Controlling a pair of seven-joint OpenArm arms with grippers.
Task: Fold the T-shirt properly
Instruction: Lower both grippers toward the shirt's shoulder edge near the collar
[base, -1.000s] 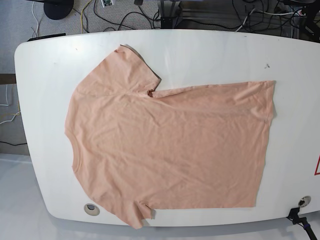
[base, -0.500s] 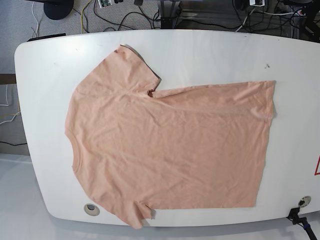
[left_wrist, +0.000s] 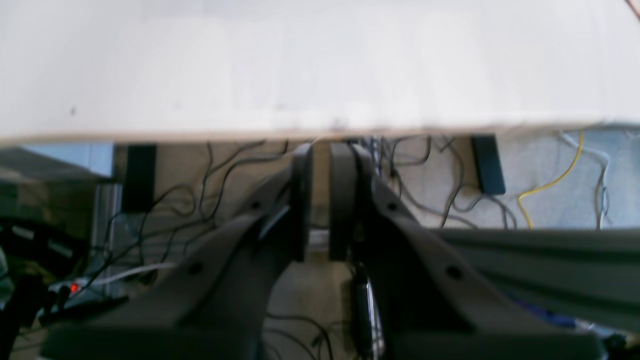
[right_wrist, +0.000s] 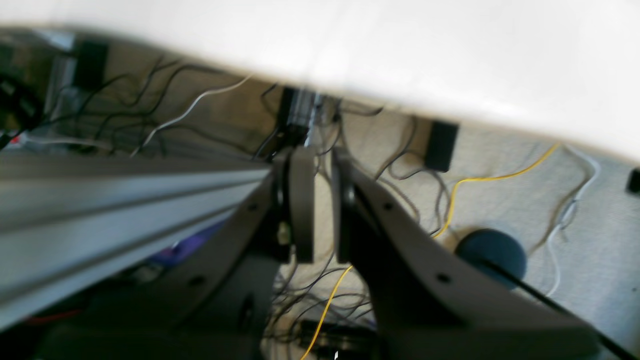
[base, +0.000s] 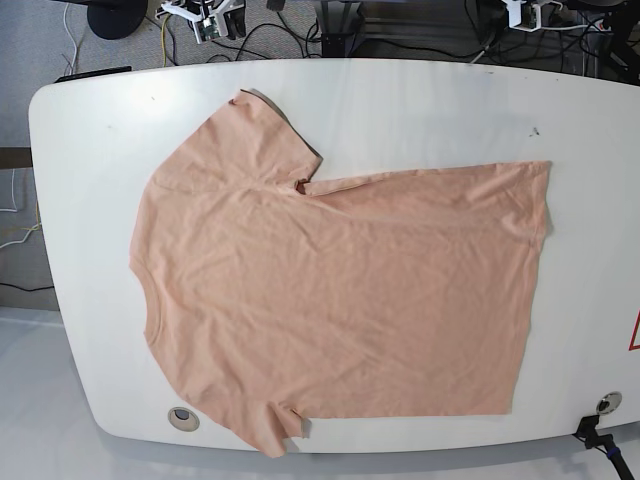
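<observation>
T-shirt (base: 350, 290) spread on the white table (base: 420, 110), well apart from both pincers, one sleeve towards the right pincer (right_wrist: 325, 157), right and left pincer (left_wrist: 321, 155) each spread by a narrow gap

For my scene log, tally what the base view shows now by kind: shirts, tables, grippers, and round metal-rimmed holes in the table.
T-shirt: 1
White table: 1
Grippers, left and right: 2
Round metal-rimmed holes, one near each lower corner: 2
Total: 6
</observation>
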